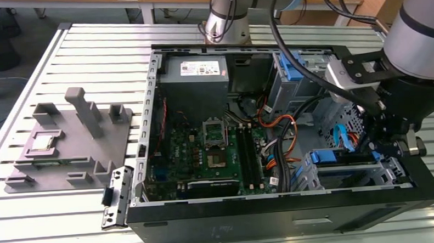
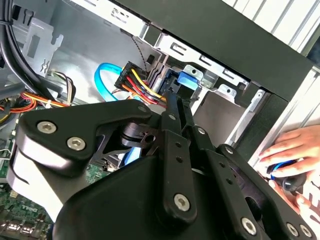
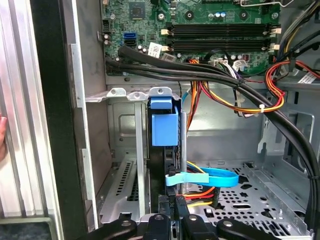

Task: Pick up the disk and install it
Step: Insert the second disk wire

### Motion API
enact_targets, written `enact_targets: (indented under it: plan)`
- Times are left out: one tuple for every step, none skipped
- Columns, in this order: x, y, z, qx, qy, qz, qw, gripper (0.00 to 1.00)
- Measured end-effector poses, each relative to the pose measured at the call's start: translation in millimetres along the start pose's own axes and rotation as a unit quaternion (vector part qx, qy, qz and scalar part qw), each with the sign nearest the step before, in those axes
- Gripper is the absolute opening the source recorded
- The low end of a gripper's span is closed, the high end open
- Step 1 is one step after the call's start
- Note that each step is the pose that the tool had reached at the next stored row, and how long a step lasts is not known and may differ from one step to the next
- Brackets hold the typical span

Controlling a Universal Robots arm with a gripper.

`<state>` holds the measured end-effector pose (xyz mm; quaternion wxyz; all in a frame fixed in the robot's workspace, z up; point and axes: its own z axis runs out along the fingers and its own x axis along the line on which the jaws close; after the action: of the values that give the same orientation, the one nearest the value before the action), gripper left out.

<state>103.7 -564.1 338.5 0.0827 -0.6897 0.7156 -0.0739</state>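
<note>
Disk (image 3: 164,125) stands on edge inside the metal drive cage (image 3: 122,150) of the open computer case (image 1: 280,217), blue carrier tab toward the motherboard (image 1: 203,149). In the exterior view it sits at about 4 o'clock from the case's centre (image 1: 327,155), well apart from the power-supply box (image 1: 196,70) at 11 o'clock. Gripper (image 3: 172,202) reaches into the cage, its two black fingers (image 2: 172,107) drawn narrow and clamped on the disk's edge, opposite the tab. A blue data cable (image 3: 210,177) loops just beside them. A person's hand (image 2: 287,150) rests outside the case wall. Case lies on the slatted surface (image 1: 75,51); a grey fixture plate (image 1: 71,139) sits at 9 o'clock.
</note>
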Motion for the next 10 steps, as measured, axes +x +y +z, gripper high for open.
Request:
enact_targets:
  plan:
    - [0.1,0.0,0.1,0.0,-0.0004,0.0,1.0,0.16]
    - [0.0,-0.1,0.2,-0.0001,-0.0006,-0.001,1.0,0.16]
    - [0.0,-0.1,0.3,-0.0001,-0.001,-0.003,1.0,0.16]
    - [0.1,-0.3,0.4,-0.0001,-0.0016,-0.005,1.0,0.16]
    - [0.1,-0.5,0.7,-0.0002,-0.0025,-0.007,1.0,0.16]
    - [0.1,-0.6,1.0,-0.0002,-0.0034,-0.01,0.9999,0.16]
    - [0.1,-0.5,1.2,-0.0003,-0.0042,-0.014,0.9999,0.16]
    - [0.1,-0.5,1.4,-0.0004,-0.0051,-0.018,0.9998,0.16]
    - [0.1,-0.5,1.6,-0.0005,-0.0062,-0.023,0.9997,0.16]
    - [0.1,-0.5,1.8,-0.0006,-0.0073,-0.028,0.9996,0.16]
